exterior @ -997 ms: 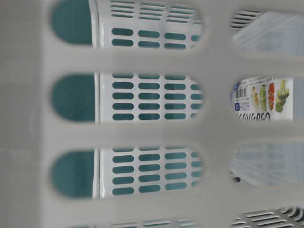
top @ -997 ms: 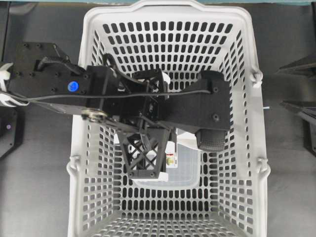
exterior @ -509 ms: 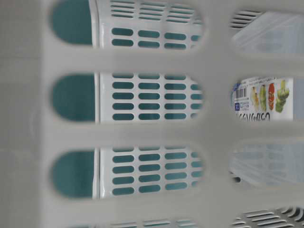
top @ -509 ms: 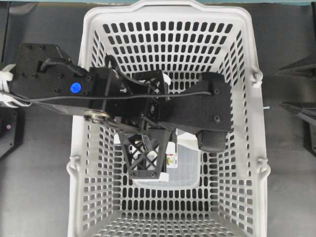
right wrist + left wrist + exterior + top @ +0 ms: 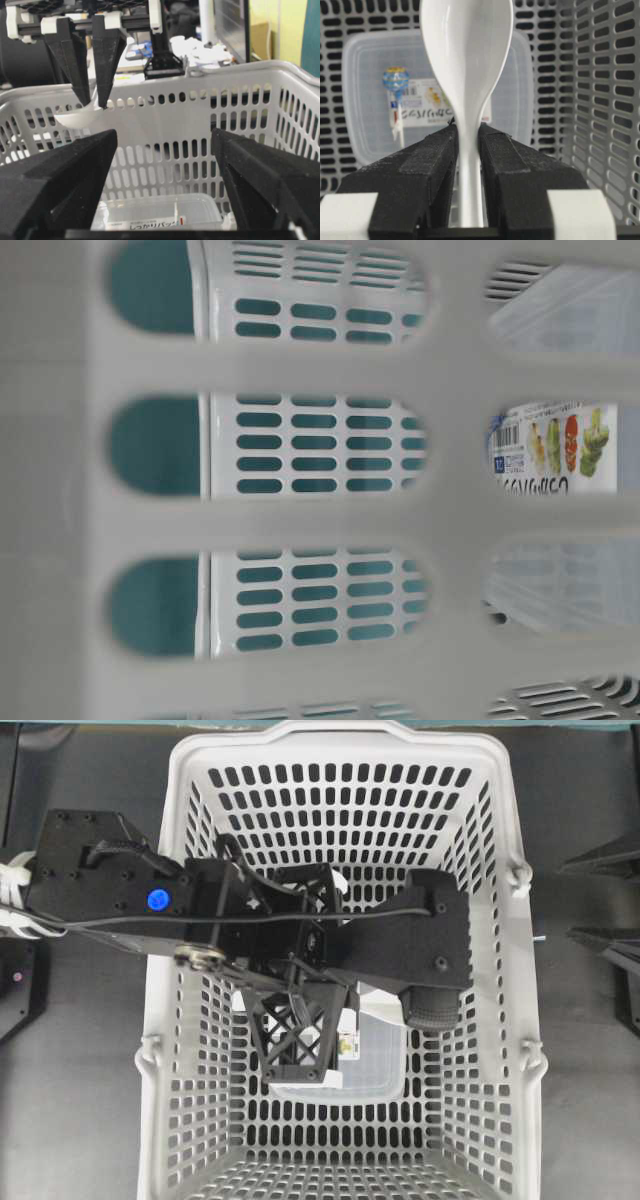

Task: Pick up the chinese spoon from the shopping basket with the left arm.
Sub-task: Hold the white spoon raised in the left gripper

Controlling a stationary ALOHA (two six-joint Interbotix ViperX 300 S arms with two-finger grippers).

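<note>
My left gripper [image 5: 467, 127] is shut on the short handle of the white chinese spoon [image 5: 467, 45], whose deep bowl sticks out past the fingertips. In the right wrist view the left gripper [image 5: 95, 102] points down and holds the spoon [image 5: 75, 119] high above the floor of the light-grey shopping basket [image 5: 200, 120]. In the overhead view the left arm [image 5: 150, 900] reaches over the basket [image 5: 340, 735] and hides part of the spoon. My right gripper [image 5: 164, 137] is open and empty, facing across the basket.
A clear lidded container with a printed label [image 5: 365, 100] lies on the basket floor under the spoon. It also shows in the overhead view [image 5: 380, 1065] and the right wrist view [image 5: 165, 212]. The slotted basket wall [image 5: 605, 100] stands close on one side.
The left arm has barely moved over the basket, with the spoon still in its grip. The table-level view shows no change.
</note>
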